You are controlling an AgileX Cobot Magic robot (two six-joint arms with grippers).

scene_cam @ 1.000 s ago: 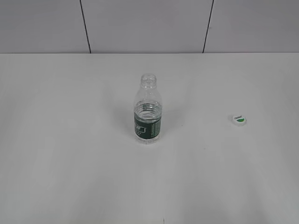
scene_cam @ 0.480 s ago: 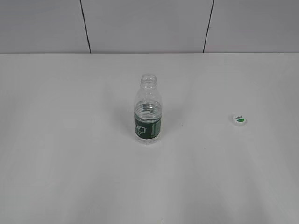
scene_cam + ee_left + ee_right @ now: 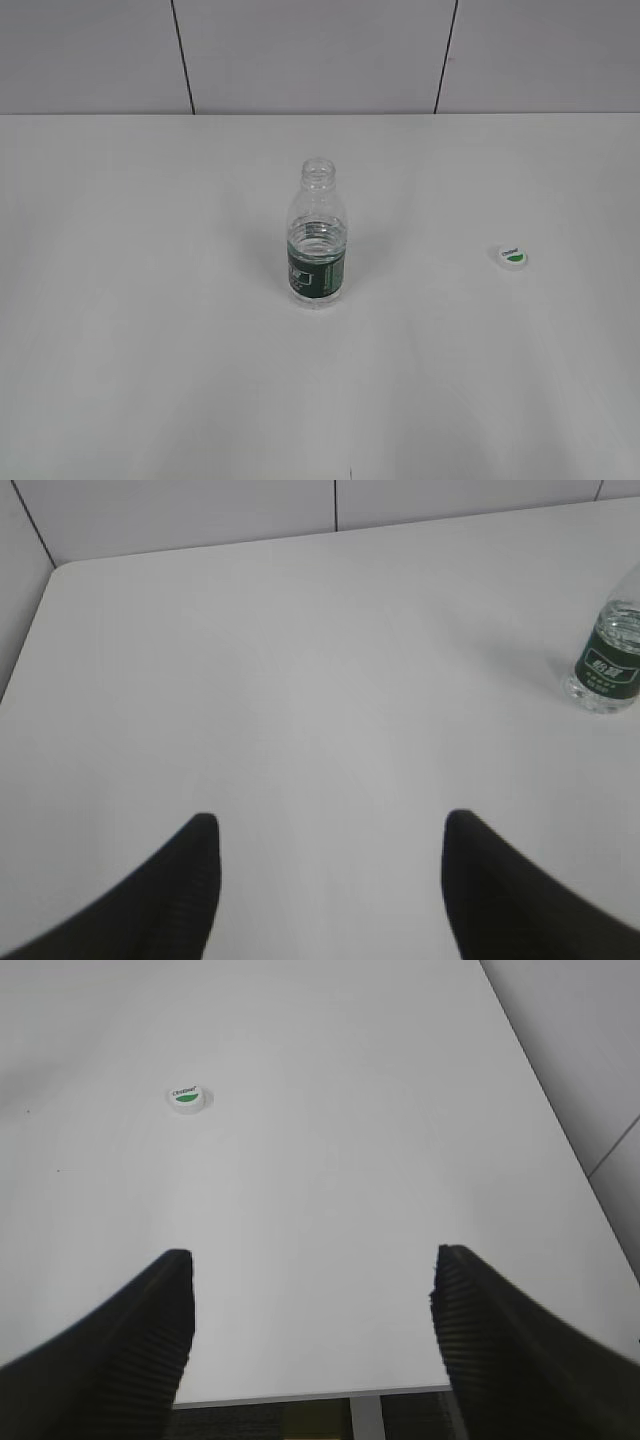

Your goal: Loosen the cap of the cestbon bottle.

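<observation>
You see almost no change: the cestbon bottle point(image 3: 318, 243) sits at the same spot at frame centre as a second ago, and nothing else on the bench point(image 3: 150, 350) differs.

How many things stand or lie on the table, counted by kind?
Clear water bottle, open neck, upright: 1
White screw cap, lying apart from the bottle: 1
Total: 2

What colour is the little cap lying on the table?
The cap is white with a green half-circle patch on top. The right wrist view shows it best.
</observation>
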